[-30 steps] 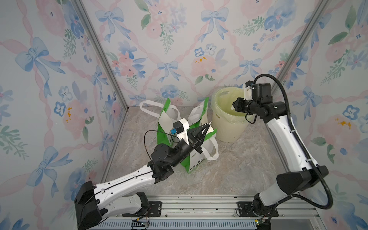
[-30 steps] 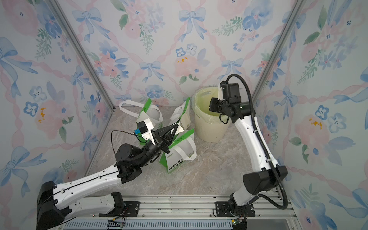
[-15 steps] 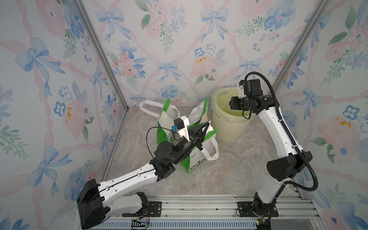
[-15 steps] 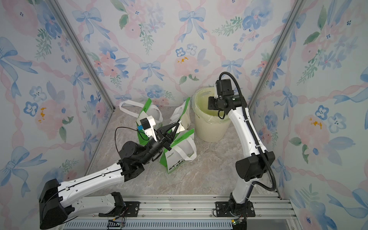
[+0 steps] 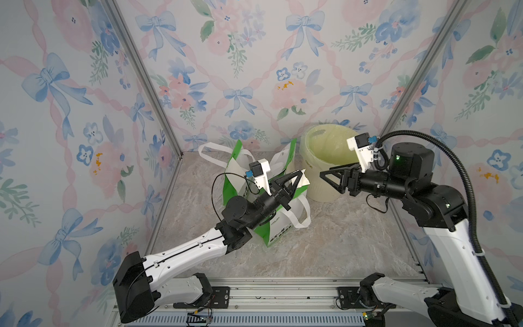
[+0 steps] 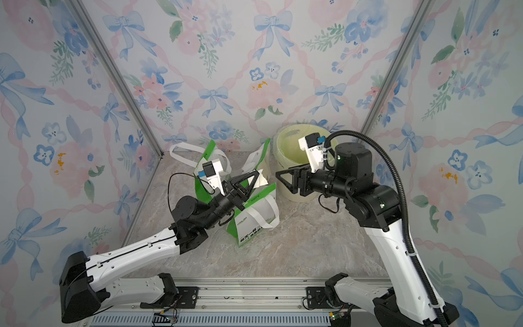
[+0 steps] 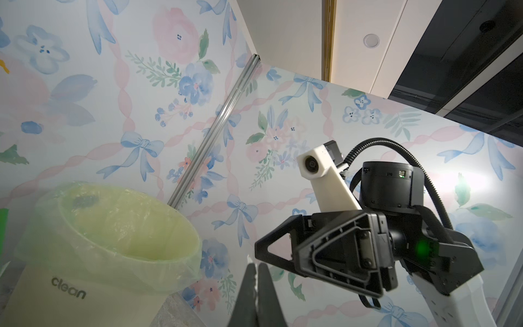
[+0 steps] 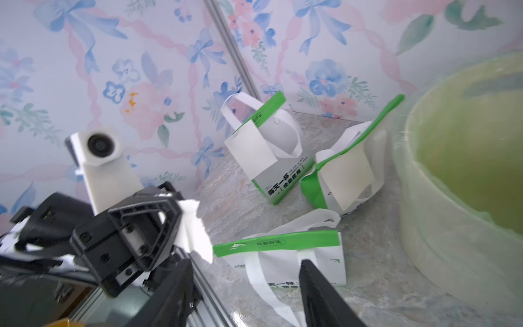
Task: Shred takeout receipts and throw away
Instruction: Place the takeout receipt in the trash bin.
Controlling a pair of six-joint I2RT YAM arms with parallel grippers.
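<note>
Right gripper, jaws wide and empty, should close squarely on the free edge of the receipt scrap pinched in the left gripper above the bags, toward the bench's back edge.

Largely hidden behind the left claw near the bin: torn receipt scrap. Cropped at the right wrist view's edge: bin, right claw.
</note>
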